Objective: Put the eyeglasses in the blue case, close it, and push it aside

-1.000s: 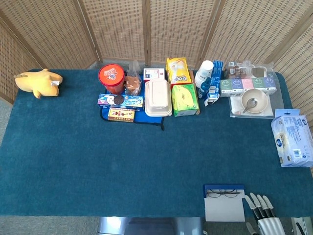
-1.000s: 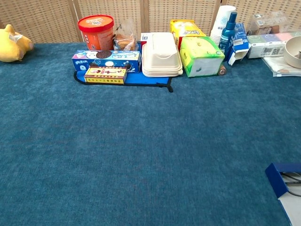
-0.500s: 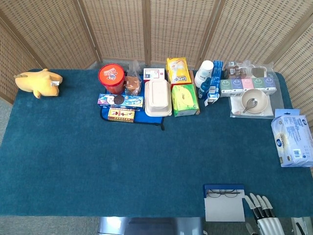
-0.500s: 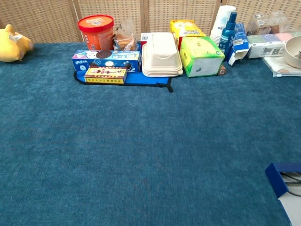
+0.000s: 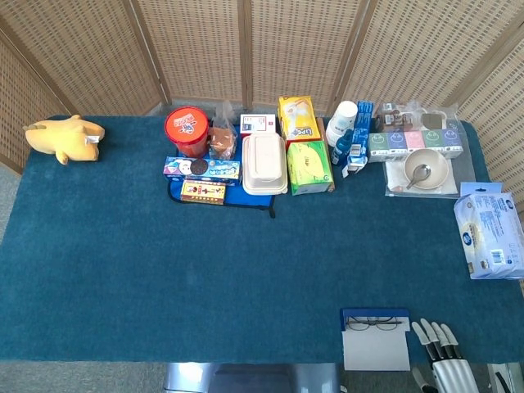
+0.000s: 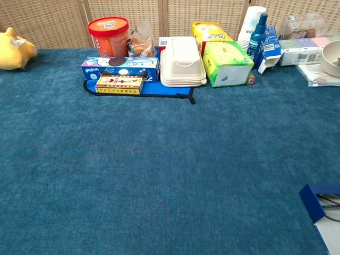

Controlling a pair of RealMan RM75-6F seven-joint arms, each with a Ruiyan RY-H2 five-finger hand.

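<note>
One step looks done: the eyeglasses point(image 5: 375, 324) lie in the open blue case point(image 5: 375, 339) at the worktop's point(image 5: 246, 270) near edge. Closing and pushing remain. Just beside it, the right hand point(image 5: 440, 354) holds nothing, fingers point(image 5: 426, 332) slightly apart. No left hand shows.

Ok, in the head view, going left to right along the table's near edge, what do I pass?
Open blue eyeglass case with white lining, thin-framed eyeglasses lying in it, then the right robot hand, fingers apart, holding nothing.
</note>
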